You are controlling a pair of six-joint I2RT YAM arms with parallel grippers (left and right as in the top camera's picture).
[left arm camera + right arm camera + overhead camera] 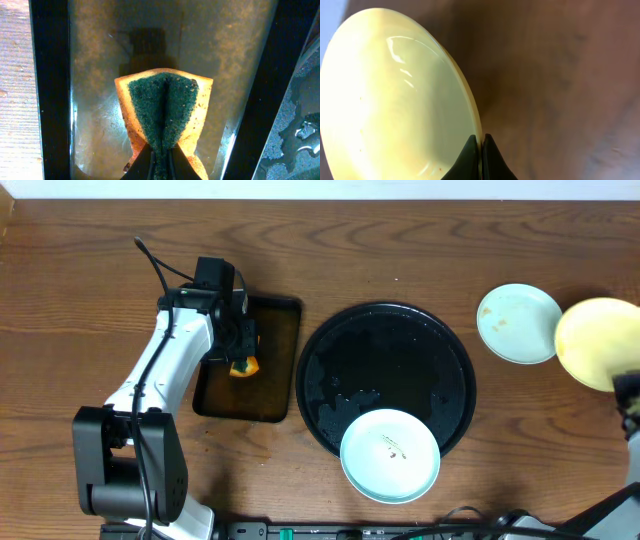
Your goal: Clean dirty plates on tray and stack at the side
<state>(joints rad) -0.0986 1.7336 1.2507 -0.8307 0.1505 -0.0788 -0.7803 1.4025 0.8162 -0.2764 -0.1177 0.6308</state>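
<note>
The large round black tray [330, 340] lies mid-table. A mint-white plate [390, 455] with a small brown smear sits on its front rim. A second mint-white plate [518, 323] lies on the bare wood at the right. My right gripper [481, 150] is shut on the rim of the pale yellow plate [390, 100], held tilted above the wood at the far right [598, 343]. My left gripper [161, 162] is shut on the green-and-yellow sponge [165, 110], folded between its fingers, over the small rectangular tray [90, 50].
The small dark rectangular tray [275, 370] holds brownish liquid, left of the black tray. The black tray's surface is wet. The left arm's base [125, 465] stands at the front left. Cables run along the front edge.
</note>
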